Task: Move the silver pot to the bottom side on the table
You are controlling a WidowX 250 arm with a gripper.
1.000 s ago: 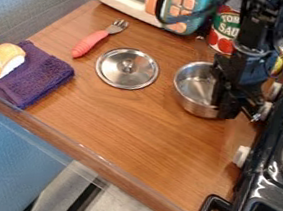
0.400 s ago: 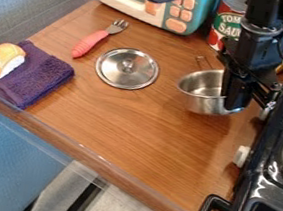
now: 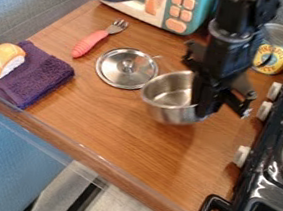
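Observation:
The silver pot is right of the table's middle, its left side beside the edge of the silver lid. It looks slightly lifted and tilted off the wooden table. My black gripper is at the pot's right side, shut on its rim, with the arm coming down from the top edge. The gripper hides the right part of the pot.
A silver lid and a red-handled fork lie upper left of the pot. A purple towel holds a sushi toy. Behind are a toy microwave and a can. The black stove borders the right.
My gripper and the pot have moved left and somewhat toward the near edge, after the pot rose and tilted. The pineapple-coloured can at the back right is now uncovered.

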